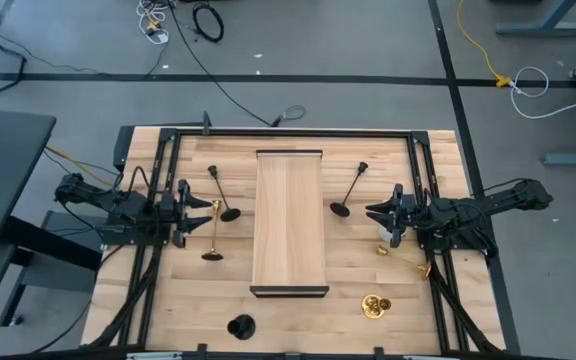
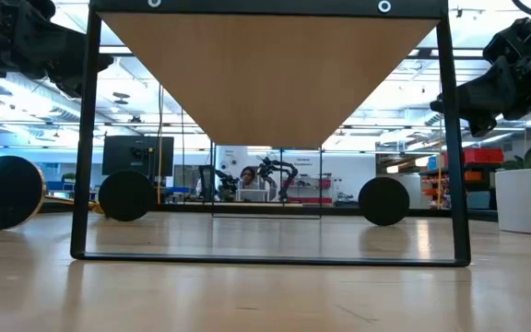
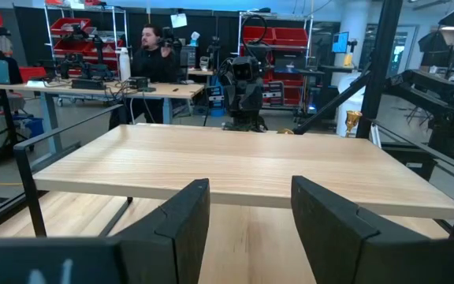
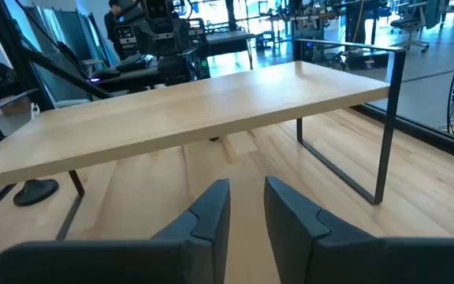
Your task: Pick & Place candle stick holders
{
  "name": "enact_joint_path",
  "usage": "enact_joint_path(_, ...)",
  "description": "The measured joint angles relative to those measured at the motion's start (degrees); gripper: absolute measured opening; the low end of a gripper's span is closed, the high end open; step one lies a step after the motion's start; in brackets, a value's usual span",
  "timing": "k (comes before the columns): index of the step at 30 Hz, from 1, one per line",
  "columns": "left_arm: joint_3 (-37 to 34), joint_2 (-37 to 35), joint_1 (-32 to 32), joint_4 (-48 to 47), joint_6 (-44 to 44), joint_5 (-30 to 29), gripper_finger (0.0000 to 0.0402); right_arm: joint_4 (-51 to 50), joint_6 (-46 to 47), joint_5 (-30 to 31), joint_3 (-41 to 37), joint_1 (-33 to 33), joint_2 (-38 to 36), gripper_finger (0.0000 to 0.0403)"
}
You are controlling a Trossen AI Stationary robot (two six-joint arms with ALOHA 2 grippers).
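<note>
We see holders lying scattered on worktop (image 1: 298,320) beside shelf (image 1: 289,220): black (image 1: 349,190), gold (image 1: 213,232). Left fingers (image 3: 181,217) apart, empty. Right fingers (image 4: 211,209) slightly apart, empty.

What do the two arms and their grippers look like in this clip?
Both arms are dark, near-black, jointed and chunky, with black cables trailing along them. The left gripper has two broad, flat, matte dark fingers with angular, stepped tips. The right gripper has the same matte wedge-shaped fingers. No markings are legible on either.
</note>
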Motion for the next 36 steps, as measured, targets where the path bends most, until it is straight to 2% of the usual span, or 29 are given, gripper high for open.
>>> enact_joint_path(26, 0.0, -0.02, 0.02, 0.44, 0.02, -1.8, 0.0181, 0.11, -0.03, 0.04, -0.01, 0.01, 0.0, 0.0082)
enact_joint_path(36, 0.01, -0.02, 0.0, 0.44, 0.02, -1.96, 0.0181, 9.52, -2.1, 3.04, -0.01, -0.01, 0.0, 0.0082)
